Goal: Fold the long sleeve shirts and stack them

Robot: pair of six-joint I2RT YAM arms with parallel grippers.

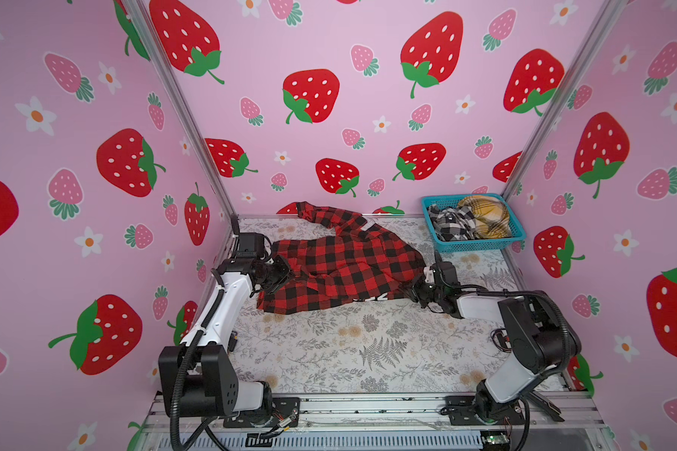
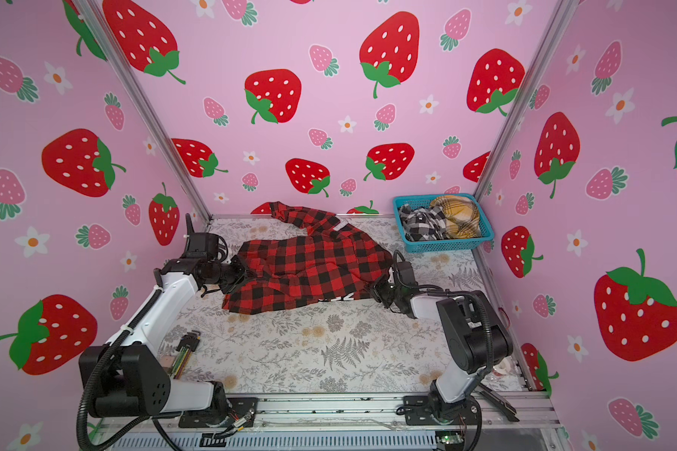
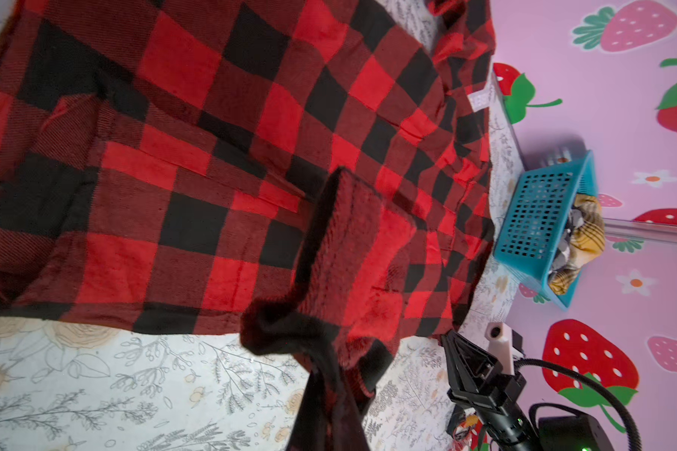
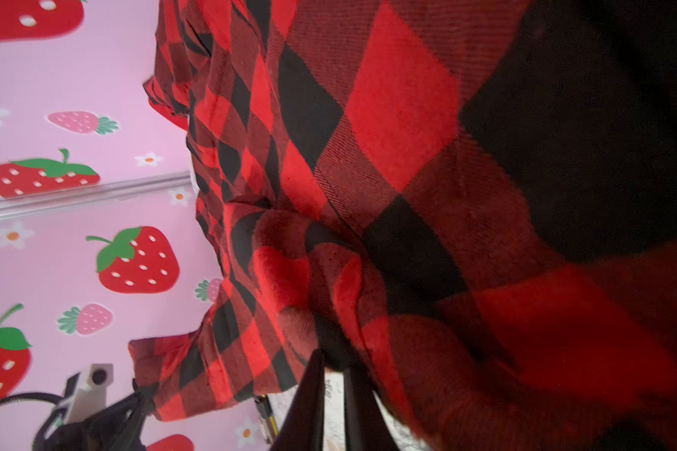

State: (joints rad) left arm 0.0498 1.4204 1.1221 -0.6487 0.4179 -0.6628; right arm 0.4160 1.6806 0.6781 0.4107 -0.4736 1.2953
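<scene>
Red-black shirt [image 1: 341,269] edges clamped both jaws; tabletop [image 1: 329,351] open nearside.

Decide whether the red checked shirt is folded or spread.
Spread, not folded: the shirt lies rumpled across the table, one sleeve stretched out behind it.

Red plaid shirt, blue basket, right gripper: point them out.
red plaid shirt [image 1: 341,265]: in a top view, mid-body.
blue basket [image 1: 481,245]: in a top view, front wall.
right gripper [image 1: 407,289]: in a top view, between fingertips.
</scene>
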